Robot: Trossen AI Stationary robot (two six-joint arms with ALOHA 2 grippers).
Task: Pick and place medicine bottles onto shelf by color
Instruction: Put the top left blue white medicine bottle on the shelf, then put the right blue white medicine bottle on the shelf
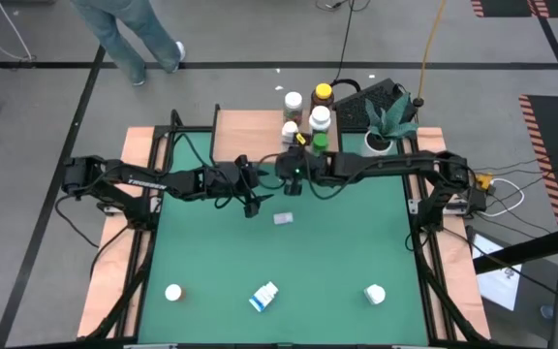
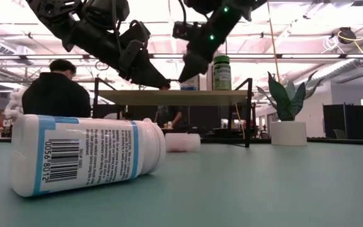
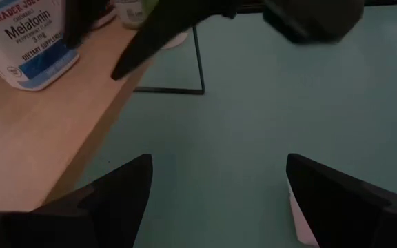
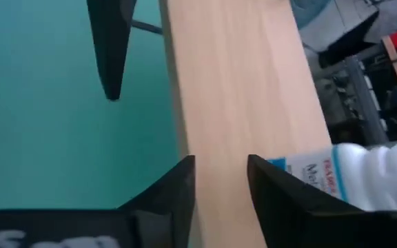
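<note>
Wood makes the top of the shelf, which stands at the far edge of the green table. Some medicine bottles are up there already: a white one with a blue label, a green one and an amber one with a yellow cap. They stand close together at one end, probably so that each colour gets its own spot.

Both arms reach in to the shelf's front edge. The right gripper hangs over the wood with its fingers a small way apart and nothing between them. The blue-label bottle stands just beside it, so it looks as if that bottle was just set down.

The left gripper has its fingers wide and holds nothing. It looks down at the table by the shelf.

Four bottles lie on the table waiting: a small one near the shelf, and three at the near side.
</note>
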